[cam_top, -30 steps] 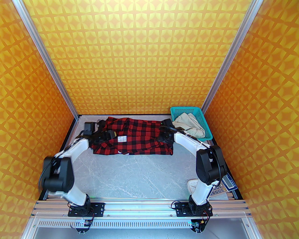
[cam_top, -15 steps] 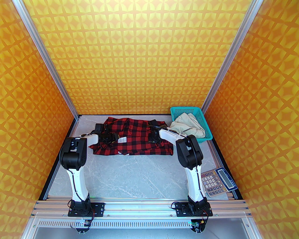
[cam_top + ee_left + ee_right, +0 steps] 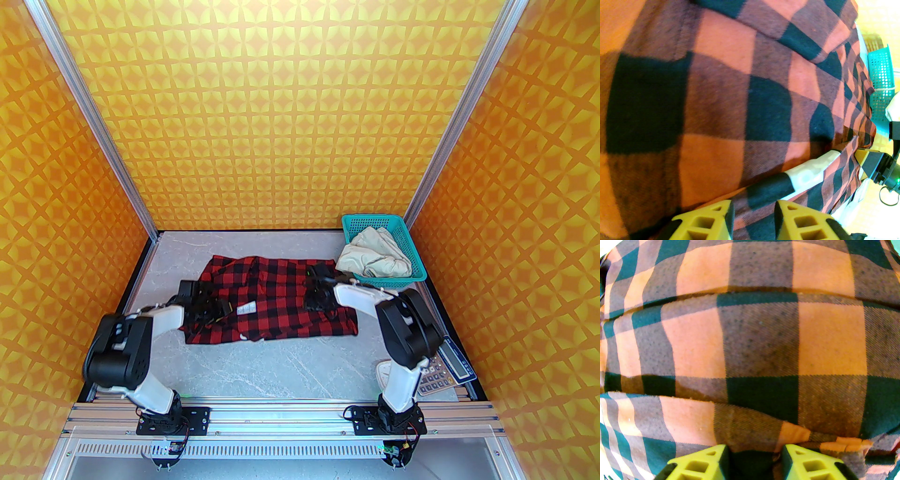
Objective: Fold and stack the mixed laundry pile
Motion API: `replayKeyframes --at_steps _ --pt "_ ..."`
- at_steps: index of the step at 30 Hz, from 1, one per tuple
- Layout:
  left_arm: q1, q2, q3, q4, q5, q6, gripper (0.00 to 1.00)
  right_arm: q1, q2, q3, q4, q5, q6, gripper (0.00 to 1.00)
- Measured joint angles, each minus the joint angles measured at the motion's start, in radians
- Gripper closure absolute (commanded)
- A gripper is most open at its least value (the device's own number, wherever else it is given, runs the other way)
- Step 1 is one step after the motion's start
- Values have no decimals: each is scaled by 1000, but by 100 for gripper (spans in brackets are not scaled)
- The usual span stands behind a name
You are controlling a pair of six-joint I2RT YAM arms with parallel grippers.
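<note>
on the grey table (image 3: pixel 290 370) we see our left gripper (image 3: pixel 753 207) and right gripper (image 3: pixel 754 449) each open on the checked shirt (image 3: pixel 276 300); cream trousers (image 3: pixel 375 255) lie in the teal basket (image 3: pixel 370 219).

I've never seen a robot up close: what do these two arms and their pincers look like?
Both the left arm and right arm have glossy white shells between chunky black joints, with thin black cables along them. Each stands on a black base plate bolted to a silver rail. The left pincer and right pincer have yellow-green plastic fingers with square hollows.
</note>
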Motion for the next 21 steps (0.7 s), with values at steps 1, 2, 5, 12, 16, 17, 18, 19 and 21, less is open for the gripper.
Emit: replayKeyframes --at_steps 1,2,5,12,16,17,18,19,21 --pt "0 -23 -21 -7 -2 -3 64 7 -21 -28 11 0 6 57" --pt "0 -44 -37 -13 -6 -7 64 13 -37 -51 23 1 12 57" --pt "0 -120 -78 -55 -22 -14 64 25 -76 -103 51 0 24 57" --pt "-26 -220 56 -224 -53 27 63 28 -134 -90 -72 5 29 54" --pt "-69 -171 197 -218 -55 63 63 28 -126 13 -126 7 17 54" --pt "-77 -149 215 -211 -55 66 64 28 -113 47 -132 6 11 54" --pt "-90 -111 234 -198 -55 68 64 28 -92 85 -131 4 5 54" --pt "-103 -65 249 -183 -55 69 64 28 -64 124 -130 3 -2 54" --pt "-126 18 265 -157 -56 69 65 28 -13 177 -126 3 -13 54"
